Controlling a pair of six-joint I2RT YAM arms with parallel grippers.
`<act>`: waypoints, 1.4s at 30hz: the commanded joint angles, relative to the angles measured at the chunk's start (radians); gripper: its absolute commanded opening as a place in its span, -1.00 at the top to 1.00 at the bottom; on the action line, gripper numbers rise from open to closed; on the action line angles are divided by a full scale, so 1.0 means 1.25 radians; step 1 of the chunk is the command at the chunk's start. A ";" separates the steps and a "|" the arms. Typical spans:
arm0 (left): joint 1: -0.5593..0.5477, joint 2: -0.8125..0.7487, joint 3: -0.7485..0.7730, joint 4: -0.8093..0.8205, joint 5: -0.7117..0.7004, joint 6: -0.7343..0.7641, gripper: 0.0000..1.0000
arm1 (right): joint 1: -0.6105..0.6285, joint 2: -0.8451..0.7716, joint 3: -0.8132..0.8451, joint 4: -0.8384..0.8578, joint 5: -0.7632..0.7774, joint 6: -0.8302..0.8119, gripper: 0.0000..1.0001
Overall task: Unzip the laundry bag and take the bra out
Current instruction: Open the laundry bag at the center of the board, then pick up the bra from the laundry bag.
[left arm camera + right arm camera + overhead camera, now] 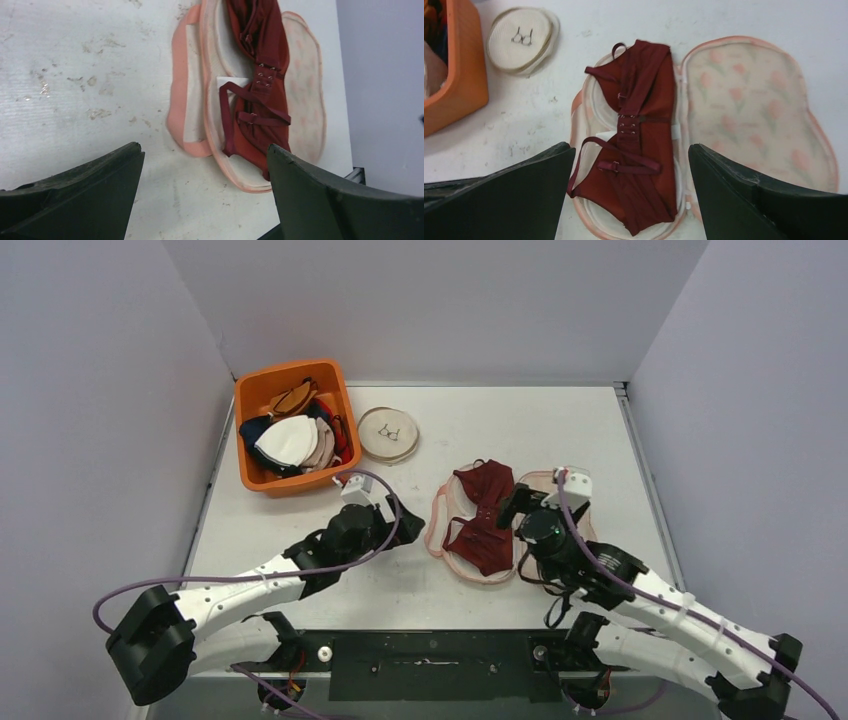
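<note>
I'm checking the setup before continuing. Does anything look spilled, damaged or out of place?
Nothing stands out. The laundry bag lies opened flat, the red bra folded on its left half, and the orange bin stands upright with its contents inside. The table only shows scuff marks.

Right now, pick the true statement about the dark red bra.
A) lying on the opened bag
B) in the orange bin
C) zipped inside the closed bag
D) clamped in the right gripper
A: the bra lies on one half of the laundry bag, which is spread open flat.
</note>
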 commanded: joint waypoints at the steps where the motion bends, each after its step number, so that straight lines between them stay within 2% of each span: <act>1: 0.014 0.016 0.072 0.031 0.067 0.030 -0.83 | -0.067 0.117 -0.030 0.208 -0.195 -0.089 -0.73; 3: 0.019 0.036 0.084 0.061 0.112 0.023 -0.83 | -0.148 0.129 -0.074 0.287 -0.314 -0.093 -0.74; 7: 0.026 0.068 0.111 0.115 0.179 0.020 -0.82 | -0.380 0.141 -0.191 0.460 -0.625 -0.059 -0.72; 11: 0.030 0.114 0.138 0.132 0.201 0.035 -0.82 | -0.500 0.172 -0.272 0.613 -0.766 -0.019 -0.65; 14: 0.042 0.175 0.156 0.144 0.218 0.031 -0.80 | -0.531 0.208 -0.302 0.691 -0.808 -0.009 -0.57; 19: 0.066 0.267 0.160 0.176 0.255 -0.005 -0.70 | -0.548 0.298 -0.308 0.749 -0.811 -0.011 -0.49; 33: 0.101 0.347 0.142 0.212 0.286 -0.021 -0.64 | -0.561 0.473 -0.308 0.847 -0.847 -0.004 -0.45; 42: 0.110 0.345 0.129 0.223 0.305 -0.027 -0.62 | -0.561 0.545 -0.303 0.916 -0.897 0.008 0.05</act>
